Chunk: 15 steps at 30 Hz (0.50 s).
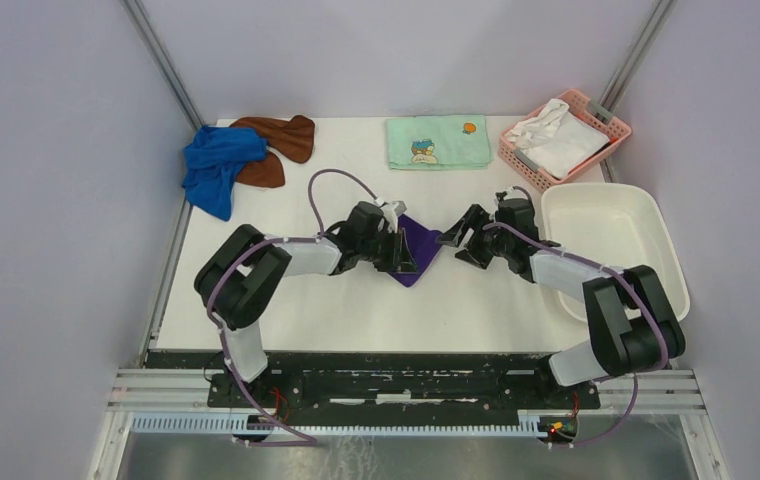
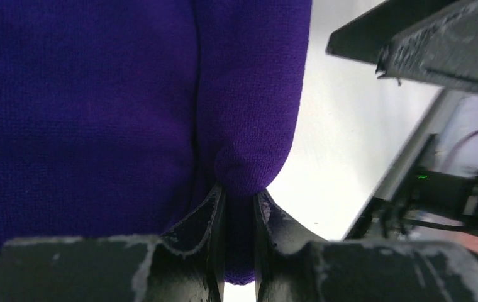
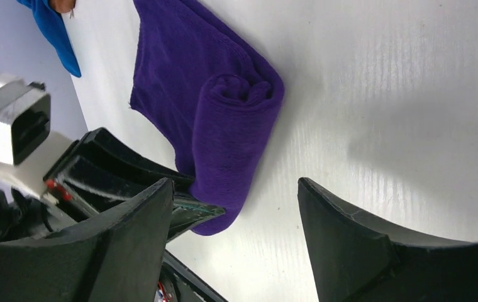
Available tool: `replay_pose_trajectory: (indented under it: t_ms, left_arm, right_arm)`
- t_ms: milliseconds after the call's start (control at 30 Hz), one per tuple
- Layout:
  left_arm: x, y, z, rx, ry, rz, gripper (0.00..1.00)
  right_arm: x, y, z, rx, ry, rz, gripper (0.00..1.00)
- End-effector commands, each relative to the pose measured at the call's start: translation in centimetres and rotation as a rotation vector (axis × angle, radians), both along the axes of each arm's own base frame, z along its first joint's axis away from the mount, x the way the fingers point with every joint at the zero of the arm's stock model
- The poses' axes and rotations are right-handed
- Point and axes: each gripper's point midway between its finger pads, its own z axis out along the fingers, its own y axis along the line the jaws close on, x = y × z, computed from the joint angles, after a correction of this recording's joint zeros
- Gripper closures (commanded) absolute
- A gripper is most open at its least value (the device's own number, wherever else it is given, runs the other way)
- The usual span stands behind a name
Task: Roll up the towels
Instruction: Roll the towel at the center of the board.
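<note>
Clearly midway through rolling the purple towel [image 1: 414,255]: lies at the middle of the tabletop [image 1: 356,310], one edge curled into a thick roll, the rest flat behind it. Pinched at one end of that roll by the left pincer [image 2: 239,204], clenched tight on a fold of cloth, probably to stop the coil from springing loose. Faced from the other side by the right pincer [image 3: 235,184], released and spread wide, holding nothing, near the roll and not touching it; likely freed so as to take a new hold further along. Piled together at the far left corner, well apart from both arms: the blue towel [image 1: 214,165] and the brown towel [image 1: 276,140], crumpled, not yet rolled
</note>
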Motion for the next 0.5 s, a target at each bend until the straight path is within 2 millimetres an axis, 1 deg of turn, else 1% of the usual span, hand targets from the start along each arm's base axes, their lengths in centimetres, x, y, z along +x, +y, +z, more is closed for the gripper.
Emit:
replay_pose_trajectory:
  t_ms: [0,167,267,367,467]
  left_arm:
    - [-1.4,-0.9,1.0,-0.255,0.227,-0.003,0.97]
    - [-1.0,-0.3,0.6,-0.320,0.312,0.041,0.97]
    - [-0.7,0.2,0.2,-0.325,0.351,0.069,0.97]
    - [-0.5,0.5,-0.3,-0.328,0.399,0.087,0.97]
    - [-0.4,0.6,-1.1,-0.324,0.445,0.106,0.97]
  right_arm:
    - [1.7,1.2,1.1,0.087,-0.107,0.014,0.20]
    - [1.9,1.7,-0.4,0.116,-0.087,0.027,0.19]
    - [2.0,2.1,-1.5,0.130,-0.067,0.033,0.20]
    - [2.4,2.7,-2.1,0.162,-0.061,0.047,0.21]
    - [2.6,3.2,-3.1,0.180,-0.040,0.048,0.23]
